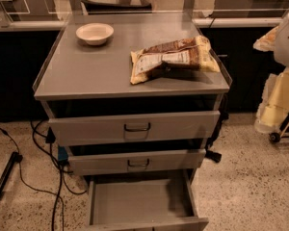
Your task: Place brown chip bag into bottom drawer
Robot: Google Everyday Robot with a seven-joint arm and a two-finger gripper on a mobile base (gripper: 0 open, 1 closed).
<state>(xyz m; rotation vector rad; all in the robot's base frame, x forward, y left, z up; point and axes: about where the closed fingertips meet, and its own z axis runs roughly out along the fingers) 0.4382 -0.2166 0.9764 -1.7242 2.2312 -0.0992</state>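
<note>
Grey cabinet top [86, 76]: brown chip bag [173, 57] is found lying flat at its right side, ungrasped. Bottom drawer [139, 201] is pulled out. Gripper [288, 35], judged the pale form at right edge, is held apart from the bag; its state cannot be told. Step judged: approach. A grasp is required next.

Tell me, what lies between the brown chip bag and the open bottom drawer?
In the camera view, the two wider handled drawers lie between the brown chip bag and the bottom drawer. The claw is in view.

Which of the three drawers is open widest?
The bottom drawer, its flat inside exposed; middle drawer and top drawer are barely out. The gripper is in view.
</note>
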